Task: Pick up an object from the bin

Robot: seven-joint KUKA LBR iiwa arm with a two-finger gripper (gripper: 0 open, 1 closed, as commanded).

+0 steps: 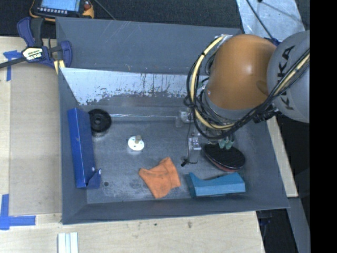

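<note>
Apparently gripper (192,144) hangs low in right half of bin (131,46) | blue block (217,184) lies just nearward, long axis along near wall | orange cloth (160,177) beside it | gripper opening: cannot tell

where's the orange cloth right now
The crumpled orange cloth lies on the bin floor low in the camera view, near the middle, just left of the blue rectangular block and below right of the small white round piece.
</note>
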